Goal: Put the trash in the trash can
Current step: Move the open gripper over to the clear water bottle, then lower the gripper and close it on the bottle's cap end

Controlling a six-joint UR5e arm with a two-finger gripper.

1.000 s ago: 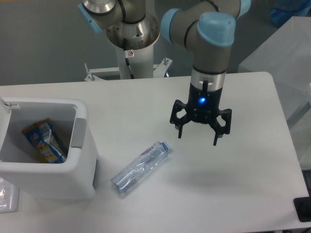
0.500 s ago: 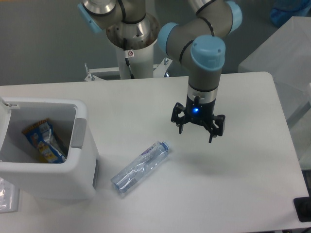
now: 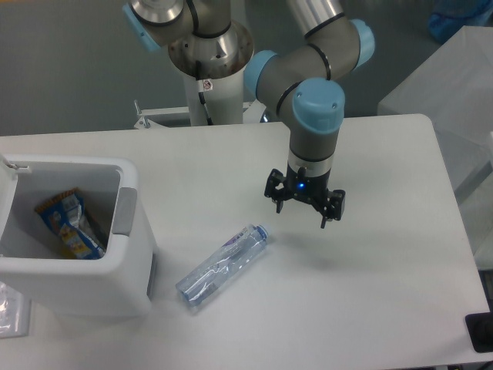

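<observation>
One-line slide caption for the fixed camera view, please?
Open gripper above table, right of water bottle; snack bag already in trash can.

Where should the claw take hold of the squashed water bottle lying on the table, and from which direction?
Probably mid-body, from straight above. The water bottle lies flat on the table, long axis diagonal with its cap end up-right, clear of the trash can. The open claw should turn so its fingers close across the narrow width.

The trash can [image 3: 92, 289] is white with a grey tab; the snack bag [image 3: 68, 223] inside is blue and yellow. The clear bottle [image 3: 222, 266] has a bluish label, and the black end effector [image 3: 303, 209] shows a blue light.
</observation>
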